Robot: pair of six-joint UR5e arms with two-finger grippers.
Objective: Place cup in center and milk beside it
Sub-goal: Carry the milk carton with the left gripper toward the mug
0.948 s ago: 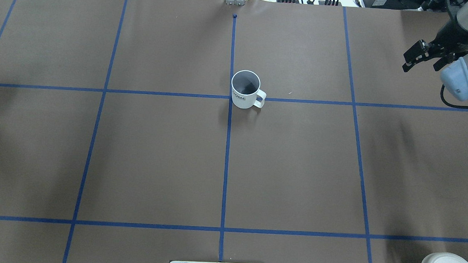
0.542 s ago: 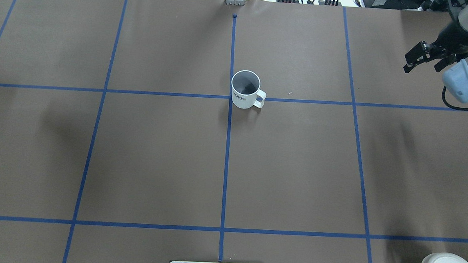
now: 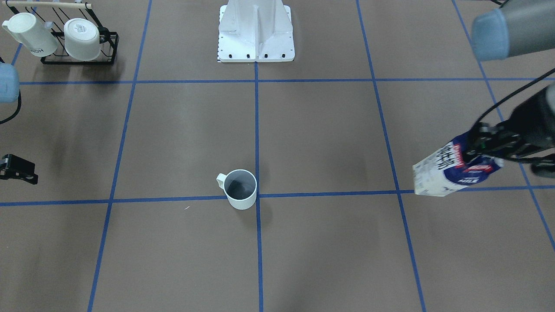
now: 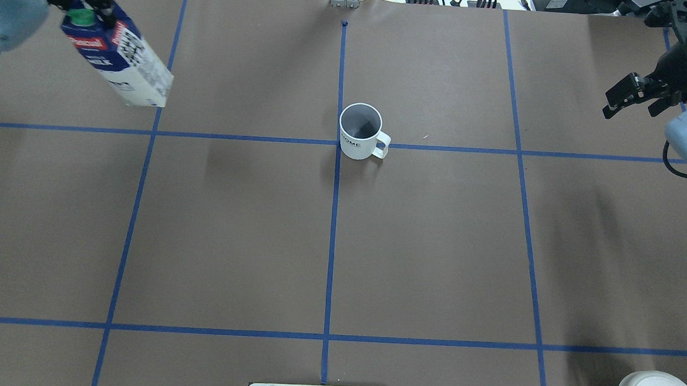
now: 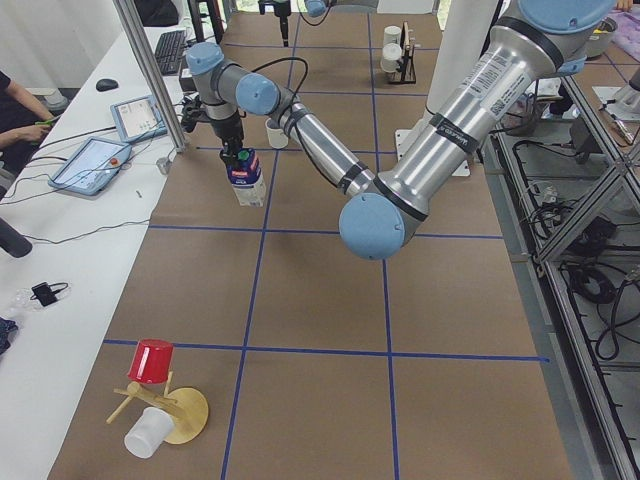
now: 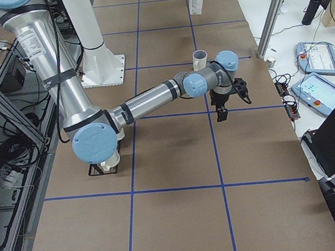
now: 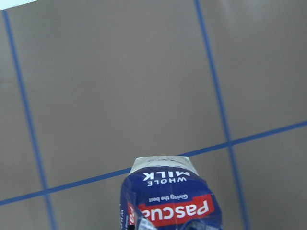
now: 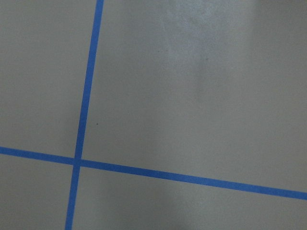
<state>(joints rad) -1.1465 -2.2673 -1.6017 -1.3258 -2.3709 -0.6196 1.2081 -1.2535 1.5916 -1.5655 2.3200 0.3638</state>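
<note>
The left pincer [image 4: 84, 9] is clamped on the top of the dark blue-and-white milk carton [image 4: 128, 67], which hangs tilted, well apart from the small white loop-handled mug [image 4: 359, 132] at the middle blue tape crossing [image 3: 258, 195]. Straighten the carton and set it down just beside the mug, clear of the handle. The right pincer [image 4: 631, 97] has its fingers apart, holding nothing.

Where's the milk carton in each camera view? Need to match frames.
Front-facing: milk at far right, mid-height.
Overhead: milk at top left.
Exterior left: milk at upper left.
Exterior right: milk, tiny, at top centre.
Left wrist: milk at bottom centre, label upside down.
Right wrist: not in it.
Shared landmark: the cup, seen in all four exterior views and in neither wrist view.
</note>
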